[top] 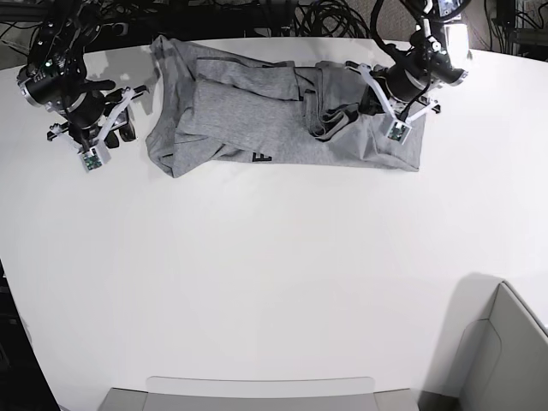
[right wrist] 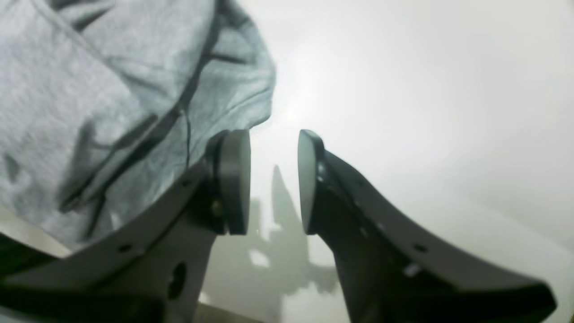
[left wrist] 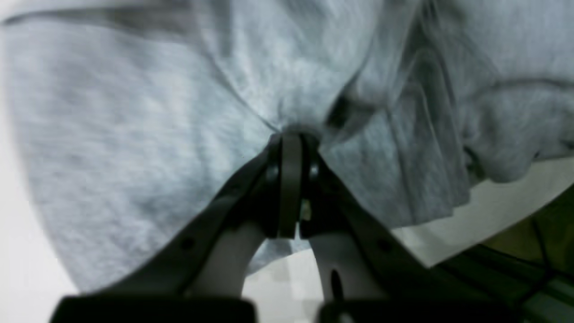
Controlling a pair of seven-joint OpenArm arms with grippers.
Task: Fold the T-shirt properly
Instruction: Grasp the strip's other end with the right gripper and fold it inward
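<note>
Overhead, a heather-grey T-shirt (top: 257, 120) lies crumpled lengthwise across the far part of a white table (top: 274, 282), partly folded over itself, with a fragment of black lettering showing at its near edge. The left gripper (left wrist: 291, 139) is raised over the shirt's end at the base view's right, its fingers pressed together and pinching a bunched ridge of grey fabric. The right gripper (right wrist: 273, 179) sits just beside the shirt's opposite end, over bare tabletop, its fingers spread apart with nothing between them; one pad (right wrist: 233, 179) is close to the cloth's edge.
</note>
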